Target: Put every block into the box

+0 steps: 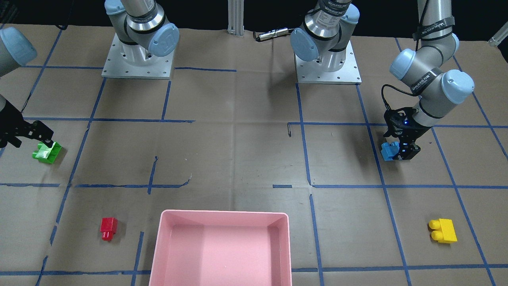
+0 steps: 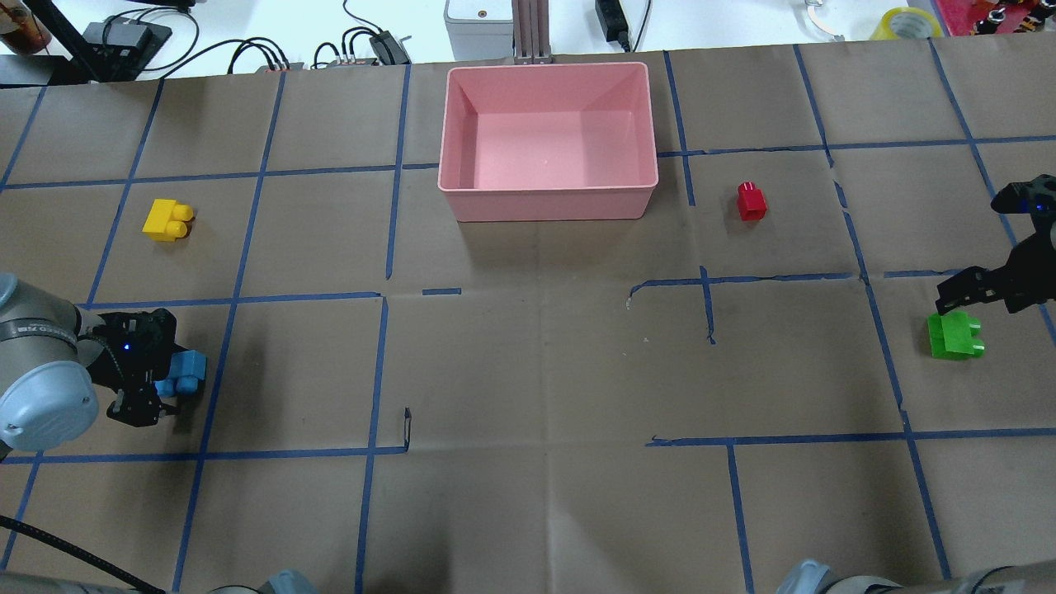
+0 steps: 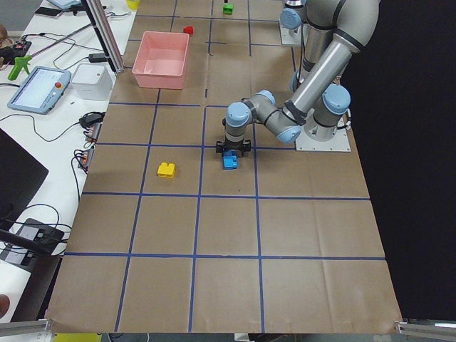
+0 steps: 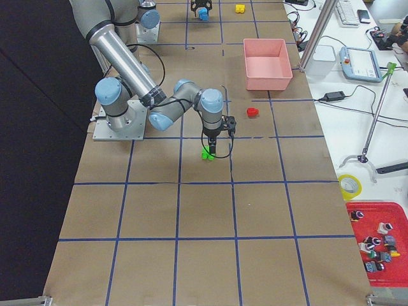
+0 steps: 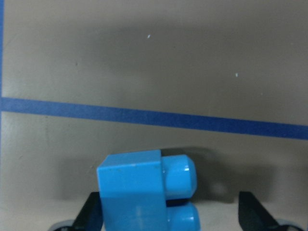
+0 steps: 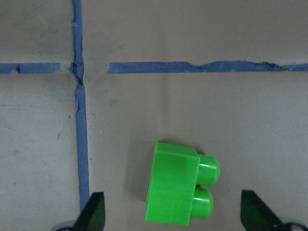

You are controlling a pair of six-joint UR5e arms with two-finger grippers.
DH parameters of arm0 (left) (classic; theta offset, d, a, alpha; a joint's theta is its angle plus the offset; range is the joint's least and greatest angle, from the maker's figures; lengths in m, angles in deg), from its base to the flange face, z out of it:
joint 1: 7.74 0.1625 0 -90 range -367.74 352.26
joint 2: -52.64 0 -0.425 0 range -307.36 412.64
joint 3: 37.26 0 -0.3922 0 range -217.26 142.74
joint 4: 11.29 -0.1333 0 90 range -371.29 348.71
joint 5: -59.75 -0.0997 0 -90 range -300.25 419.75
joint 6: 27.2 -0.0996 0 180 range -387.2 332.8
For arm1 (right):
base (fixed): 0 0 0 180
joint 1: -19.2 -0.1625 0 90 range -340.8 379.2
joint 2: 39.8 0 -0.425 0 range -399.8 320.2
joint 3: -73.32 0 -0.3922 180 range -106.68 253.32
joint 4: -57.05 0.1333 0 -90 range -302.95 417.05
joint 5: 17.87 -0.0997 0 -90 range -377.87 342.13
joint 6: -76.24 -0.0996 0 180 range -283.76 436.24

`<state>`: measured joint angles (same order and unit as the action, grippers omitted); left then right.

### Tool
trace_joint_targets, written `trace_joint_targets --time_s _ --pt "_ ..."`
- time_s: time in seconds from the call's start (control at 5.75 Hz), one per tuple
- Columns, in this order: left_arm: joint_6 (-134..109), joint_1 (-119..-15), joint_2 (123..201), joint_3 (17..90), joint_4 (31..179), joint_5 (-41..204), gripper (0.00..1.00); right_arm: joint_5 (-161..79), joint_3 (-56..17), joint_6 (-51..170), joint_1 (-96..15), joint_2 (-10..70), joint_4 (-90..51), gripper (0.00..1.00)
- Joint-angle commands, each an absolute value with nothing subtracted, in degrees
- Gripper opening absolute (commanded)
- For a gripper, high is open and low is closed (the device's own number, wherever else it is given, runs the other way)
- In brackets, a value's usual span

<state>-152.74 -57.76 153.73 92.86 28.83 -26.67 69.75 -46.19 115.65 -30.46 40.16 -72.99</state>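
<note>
The pink box [image 2: 546, 203] stands at the table's far middle, with nothing in it [image 1: 222, 213]. The blue block [image 5: 144, 192] lies on the paper between the open fingers [image 5: 92, 214] of my left gripper [image 2: 153, 389], close to one finger. The green block [image 6: 179, 190] lies between the wide-open fingers [image 6: 95, 211] of my right gripper [image 2: 961, 301], lowered just over it. The red block [image 2: 751, 200] lies right of the box. The yellow block [image 2: 167, 220] lies far left of the box. In the front view the blue block [image 1: 389, 151] and green block [image 1: 47, 153] sit at opposite sides.
Brown paper with a blue tape grid [image 2: 379, 297] covers the table. The two arm bases [image 1: 137, 59] [image 1: 327, 59] stand at the robot's side. Cables and devices [image 2: 363, 45] lie beyond the far edge behind the box.
</note>
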Motion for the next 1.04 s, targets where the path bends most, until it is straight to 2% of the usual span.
trace_joint_targets --time_s 0.0,0.35,0.52,0.7,0.87 --pt "-154.6 -57.8 153.9 92.9 27.4 -26.6 0.75 67.9 -48.2 116.0 -28.3 39.8 -74.5 1.0" --pt "-155.9 -57.8 153.8 92.8 25.8 -26.7 0.4 67.4 -48.3 117.9 -28.2 37.0 -78.8 1.0" --pt "-155.4 -57.8 152.9 92.2 25.2 -27.0 0.27 67.4 -48.4 120.7 -28.1 36.5 -80.3 0.99" --pt "-153.4 -58.1 150.9 91.0 25.4 -27.4 0.19 67.4 -49.0 122.1 -28.0 35.8 -81.2 0.99" --pt "-151.2 -58.4 148.0 87.1 30.2 -27.4 0.15 67.4 -49.4 122.3 -28.0 35.4 -81.5 0.99"
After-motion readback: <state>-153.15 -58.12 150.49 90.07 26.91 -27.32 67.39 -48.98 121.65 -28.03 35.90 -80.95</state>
